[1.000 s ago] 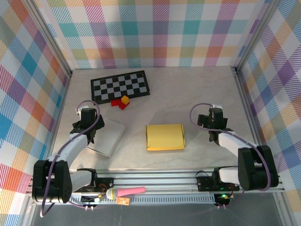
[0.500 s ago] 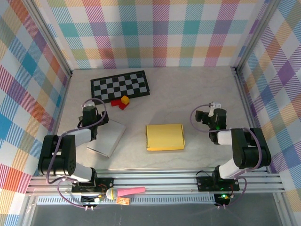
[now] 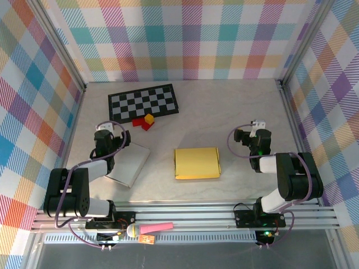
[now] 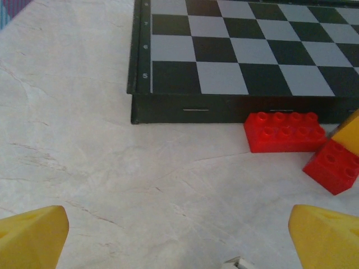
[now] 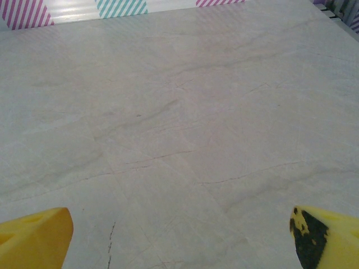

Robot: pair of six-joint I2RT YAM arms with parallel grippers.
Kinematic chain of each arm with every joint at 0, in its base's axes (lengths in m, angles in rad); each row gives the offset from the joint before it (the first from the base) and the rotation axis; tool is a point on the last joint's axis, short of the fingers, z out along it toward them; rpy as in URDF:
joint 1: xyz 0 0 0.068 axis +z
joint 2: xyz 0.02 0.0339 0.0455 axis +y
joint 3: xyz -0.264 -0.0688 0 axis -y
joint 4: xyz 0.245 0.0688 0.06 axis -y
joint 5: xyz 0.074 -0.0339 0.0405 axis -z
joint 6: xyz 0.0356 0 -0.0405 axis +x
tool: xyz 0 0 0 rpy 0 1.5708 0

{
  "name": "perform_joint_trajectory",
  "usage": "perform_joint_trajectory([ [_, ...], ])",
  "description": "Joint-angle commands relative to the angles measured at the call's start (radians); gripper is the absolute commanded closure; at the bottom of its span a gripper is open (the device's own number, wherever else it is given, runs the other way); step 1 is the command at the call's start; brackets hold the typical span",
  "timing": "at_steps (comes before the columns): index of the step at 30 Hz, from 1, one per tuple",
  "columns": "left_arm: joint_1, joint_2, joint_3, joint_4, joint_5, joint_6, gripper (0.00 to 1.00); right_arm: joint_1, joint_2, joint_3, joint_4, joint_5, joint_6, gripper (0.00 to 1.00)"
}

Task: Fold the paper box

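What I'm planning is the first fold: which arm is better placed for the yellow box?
Right, likely: right end effector sits nearer the yellow box; left end effector is farther, by the white sheet.

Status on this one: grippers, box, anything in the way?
Left gripper open, empty; right gripper open, empty. Yellow paper box flat mid-table, untouched. White panel lies left of it; nothing on the box.

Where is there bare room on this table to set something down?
Widest free patch: the far right of the table, between the chessboard and the right wall. A smaller one lies between the bricks and the yellow paper box. Crowded: the left side, around the bricks, grey sheet and left gripper.
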Motion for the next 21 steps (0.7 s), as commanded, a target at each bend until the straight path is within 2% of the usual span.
perform_joint_trajectory([
  [1,-0.009,0.007,0.08,-0.002,0.024,-0.033,0.0,-0.005,-0.001,-0.003,0.047,0.009,0.002,0.01],
  [2,-0.009,0.019,0.087,-0.005,0.027,-0.03,0.0,-0.004,-0.001,0.0,0.043,0.008,0.002,0.01],
  [6,-0.027,0.129,-0.027,0.281,0.042,0.001,0.0,-0.005,0.001,0.011,0.025,-0.007,-0.004,0.01],
  [8,-0.06,0.171,-0.028,0.313,0.014,0.03,0.0,-0.005,0.002,0.011,0.024,-0.009,-0.005,0.01],
  [9,-0.068,0.208,-0.038,0.379,0.003,0.038,0.0,-0.005,0.002,0.015,0.019,-0.01,-0.006,0.01],
  [11,-0.069,0.192,-0.004,0.276,0.012,0.037,0.0,-0.004,0.002,0.013,0.021,-0.009,-0.008,0.01],
  [21,-0.069,0.202,-0.007,0.3,0.012,0.038,0.0,-0.002,0.005,0.017,0.017,-0.006,-0.009,0.01],
])
